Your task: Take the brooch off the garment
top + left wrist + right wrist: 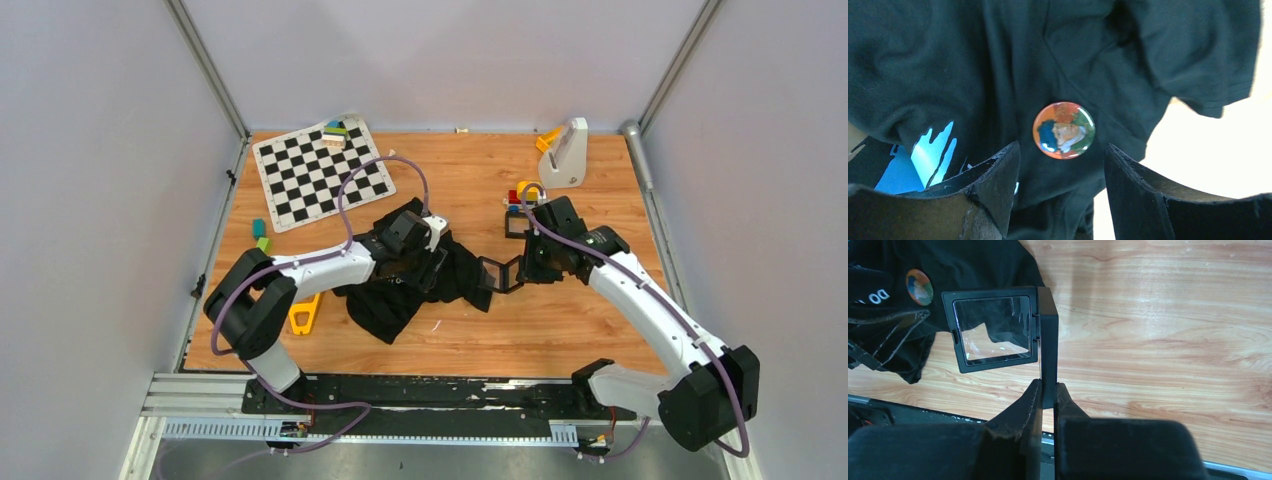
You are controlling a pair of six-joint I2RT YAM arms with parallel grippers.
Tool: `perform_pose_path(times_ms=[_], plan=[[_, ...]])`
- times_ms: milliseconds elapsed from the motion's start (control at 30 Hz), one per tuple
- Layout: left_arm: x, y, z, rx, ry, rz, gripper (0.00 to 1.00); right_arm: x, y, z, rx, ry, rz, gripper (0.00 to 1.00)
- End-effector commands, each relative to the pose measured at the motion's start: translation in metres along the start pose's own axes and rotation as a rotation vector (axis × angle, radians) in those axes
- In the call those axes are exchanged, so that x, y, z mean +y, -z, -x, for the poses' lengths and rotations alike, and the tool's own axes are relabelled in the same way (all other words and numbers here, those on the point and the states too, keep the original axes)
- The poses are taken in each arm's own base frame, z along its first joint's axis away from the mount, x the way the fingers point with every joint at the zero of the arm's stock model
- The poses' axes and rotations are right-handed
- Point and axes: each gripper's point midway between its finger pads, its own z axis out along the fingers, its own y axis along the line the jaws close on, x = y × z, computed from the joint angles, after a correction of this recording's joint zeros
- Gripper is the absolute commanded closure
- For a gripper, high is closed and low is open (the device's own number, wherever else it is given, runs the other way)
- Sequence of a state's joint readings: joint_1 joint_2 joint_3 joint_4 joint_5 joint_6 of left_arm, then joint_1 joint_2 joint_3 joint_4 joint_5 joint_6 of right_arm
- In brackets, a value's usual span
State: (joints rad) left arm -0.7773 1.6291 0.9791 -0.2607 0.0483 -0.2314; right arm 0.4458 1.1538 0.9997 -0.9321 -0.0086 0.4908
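Left end effector (424, 262) low over the garment (385, 305), seen from above. From left wrist: spread, brooch (1064, 130) just ahead between the fingers (998, 170), untouched; could pinch cloth too and drag the garment along. From right wrist: right end effector (1048, 390) pinching a black frame (993, 327) just beside, crowding any pull.

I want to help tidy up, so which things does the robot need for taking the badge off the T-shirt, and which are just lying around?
For the job: badge, black T-shirt, left fingers open near the badge, maybe the black case pinched in the right fingers.
Just lying about: checkered mat, yellow tool, white stand, toy blocks.
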Motion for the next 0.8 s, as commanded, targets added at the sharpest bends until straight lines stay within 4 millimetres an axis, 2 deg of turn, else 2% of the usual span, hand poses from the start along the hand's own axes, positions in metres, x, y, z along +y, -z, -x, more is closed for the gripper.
perform_pose_path(times_ms=[0,200,300,467,633,767], plan=[[0.012,-0.003,0.016,-0.017,-0.039,0.069,0.31,0.001,0.002,0.008,-0.005,0.040,-0.025,1.00],[0.012,-0.018,0.008,0.032,-0.035,0.066,0.34,0.006,0.001,0.013,-0.006,0.044,-0.018,1.00],[0.012,-0.022,0.006,0.043,-0.039,0.064,0.48,0.006,-0.001,0.013,-0.004,0.045,-0.017,1.00],[0.010,-0.029,-0.001,0.081,-0.041,0.048,0.51,0.006,-0.004,0.013,0.002,0.048,-0.020,1.00],[0.010,-0.021,0.003,0.060,-0.040,0.054,0.57,0.006,-0.006,0.011,0.013,0.054,-0.025,1.00],[0.007,-0.002,0.016,0.007,-0.038,0.048,0.60,0.010,-0.006,0.007,0.038,0.056,0.001,1.00]])
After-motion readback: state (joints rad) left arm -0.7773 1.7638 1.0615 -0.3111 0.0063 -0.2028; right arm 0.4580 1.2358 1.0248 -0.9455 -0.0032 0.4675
